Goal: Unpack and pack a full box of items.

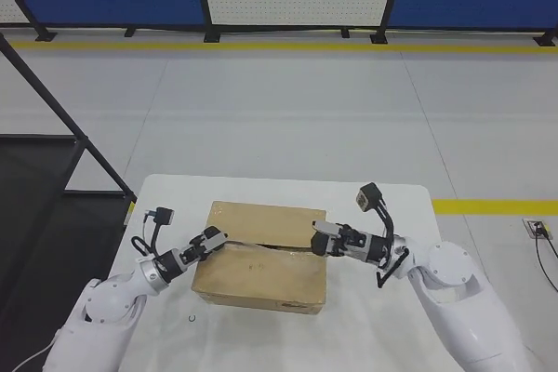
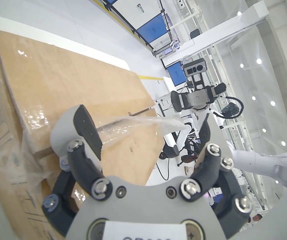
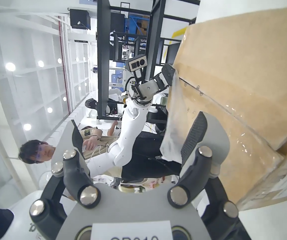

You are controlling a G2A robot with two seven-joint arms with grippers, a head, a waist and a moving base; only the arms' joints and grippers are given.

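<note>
A brown cardboard box (image 1: 260, 270) stands in the middle of the white table (image 1: 372, 316). Its top flaps lie flat and are seamed with clear tape. My left gripper (image 1: 216, 240) is at the box's top left edge, open (image 2: 143, 116). A loose strip of clear tape (image 2: 138, 123) runs from the seam along one of its pads (image 2: 87, 131). My right gripper (image 1: 318, 238) is at the top right edge, also open (image 3: 138, 121). The peeled tape (image 3: 173, 116) hangs between it and the far left gripper (image 3: 169, 72), across the top of the box (image 3: 245, 81).
A small dark ring (image 1: 193, 321) lies on the table in front of the box's left corner. A black metal frame (image 1: 56, 121) stands off the table's left side. There is bare table to the right of the box and in front of it.
</note>
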